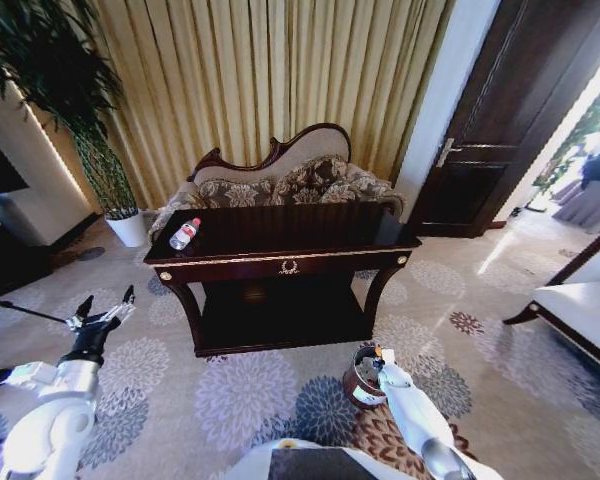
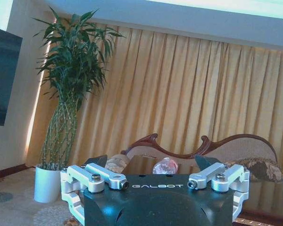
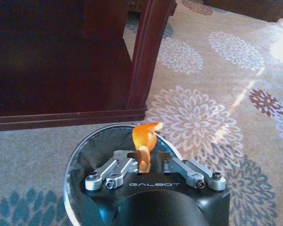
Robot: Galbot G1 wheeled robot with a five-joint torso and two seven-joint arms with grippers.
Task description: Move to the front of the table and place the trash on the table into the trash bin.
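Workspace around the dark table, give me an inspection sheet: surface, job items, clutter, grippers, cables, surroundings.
Surface: the table, dark and glossy with gold trim and a lower shelf, stands on flowered carpet.
Job items: a clear bottle with red label lies at the tabletop's left end; the trash bin sits on the carpet in front of the table's right leg; an orange piece is being released over the bin's mouth.
Clutter: nothing seen.
Grippers: right gripper hangs over the bin, jaws opening to release the orange piece; left gripper is low at the table's left, jaws open, empty.
Cables: a thin black one on the carpet by the left gripper.
Surroundings: patterned sofa behind the table, curtains, potted plant, dark door.
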